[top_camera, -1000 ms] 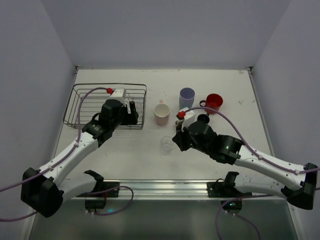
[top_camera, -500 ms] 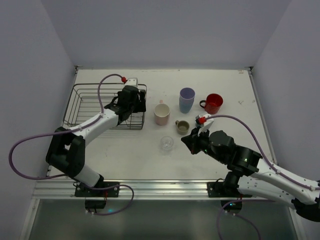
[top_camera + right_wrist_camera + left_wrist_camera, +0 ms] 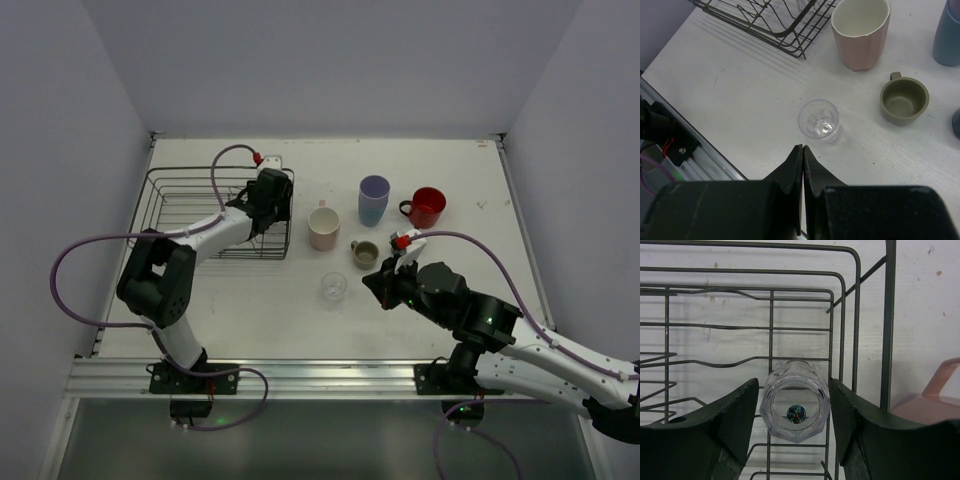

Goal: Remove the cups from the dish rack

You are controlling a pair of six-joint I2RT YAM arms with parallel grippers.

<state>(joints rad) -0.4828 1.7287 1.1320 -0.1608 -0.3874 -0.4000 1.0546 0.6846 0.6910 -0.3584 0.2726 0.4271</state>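
The black wire dish rack (image 3: pixel 180 205) stands at the left. In the left wrist view a clear faceted glass (image 3: pixel 795 400) stands in the rack's (image 3: pixel 860 315) right end. My left gripper (image 3: pixel 795 412) is open with a finger on either side of the glass, narrow gaps showing. The gripper also shows in the top view (image 3: pixel 270 205). On the table stand the pale pink cup (image 3: pixel 323 228), lavender tumbler (image 3: pixel 374 200), red mug (image 3: pixel 428 207), olive mug (image 3: pixel 365 254) and a second clear glass (image 3: pixel 334 287). My right gripper (image 3: pixel 802 150) is shut and empty, just short of that glass (image 3: pixel 819 119).
The right wrist view shows the pink cup (image 3: pixel 861 32), olive mug (image 3: pixel 903 100), tumbler (image 3: pixel 947 35) and a corner of the rack (image 3: pixel 770 17). A dark blue shape (image 3: pixel 956 122) is cut off at its right edge. The metal rail (image 3: pixel 320 375) runs along the near table edge.
My left gripper has moved down over the rack's right end, around the clear glass. My right arm has drawn back toward the near edge, uncovering the olive mug on the table.
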